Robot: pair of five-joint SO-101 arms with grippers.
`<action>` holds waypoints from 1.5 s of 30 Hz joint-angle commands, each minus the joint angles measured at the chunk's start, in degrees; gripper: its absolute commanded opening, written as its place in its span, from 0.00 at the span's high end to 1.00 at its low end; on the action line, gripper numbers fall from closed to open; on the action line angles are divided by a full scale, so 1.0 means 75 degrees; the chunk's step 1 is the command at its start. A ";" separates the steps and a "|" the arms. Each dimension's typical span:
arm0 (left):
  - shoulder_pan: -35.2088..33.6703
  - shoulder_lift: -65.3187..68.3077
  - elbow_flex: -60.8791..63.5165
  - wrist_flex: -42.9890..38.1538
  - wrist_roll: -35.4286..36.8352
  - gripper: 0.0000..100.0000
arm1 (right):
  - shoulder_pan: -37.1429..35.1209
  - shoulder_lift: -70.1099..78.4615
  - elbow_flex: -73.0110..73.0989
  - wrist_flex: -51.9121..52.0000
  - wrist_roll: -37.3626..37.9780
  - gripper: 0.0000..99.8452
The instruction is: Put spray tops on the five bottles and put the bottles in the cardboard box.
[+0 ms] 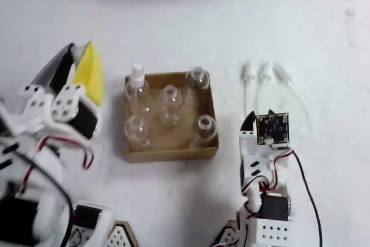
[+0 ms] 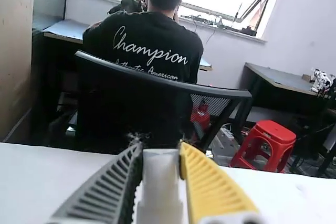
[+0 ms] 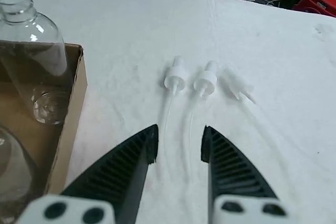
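Already five clear bottles [image 1: 170,99] stand in the cardboard box [image 1: 173,154], one wearing a spray top [image 1: 137,73]. Three loose spray tops [image 1: 266,74] lie on the table [image 1: 173,27] beside it, their thin tubes faint. Just short of them the right claw [image 3: 179,132] hovers, spread. The left claw [image 1: 81,47] is raised; its grip I cannot tell.

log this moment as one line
brown cardboard box holds five clear plastic bottles | one wears a white spray top | three loose spray tops on white table | right hand open near them | left hand beside box
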 commanded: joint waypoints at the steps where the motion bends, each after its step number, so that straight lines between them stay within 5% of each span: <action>1: 0.0158 -0.0041 0.1641 -0.2485 0.0129 0.98 | -0.0064 -0.0053 0.0059 -0.0158 0.0094 0.88; 6: 0.0170 -0.0041 0.3001 -0.4583 0.0141 0.98 | -0.0053 -0.0053 0.0059 -0.0158 0.0094 0.88; 18: 0.0967 -0.0018 0.4888 -0.7303 0.0070 0.98 | -0.0064 -0.0053 0.0059 -0.0182 0.0094 0.88; 25: 0.0967 -0.0041 0.6154 -0.9225 -0.0949 0.98 | -0.0064 -0.0053 0.0059 -0.0182 0.0094 0.88; 36: 0.1014 -0.0240 0.6564 -0.9448 -0.0750 0.98 | -0.0064 -0.0053 0.0059 -0.0193 0.0094 0.88; 45: 0.1014 -0.2409 0.7619 -0.8287 -0.0961 0.98 | -0.0064 -0.0053 0.0059 -0.0193 0.0094 0.88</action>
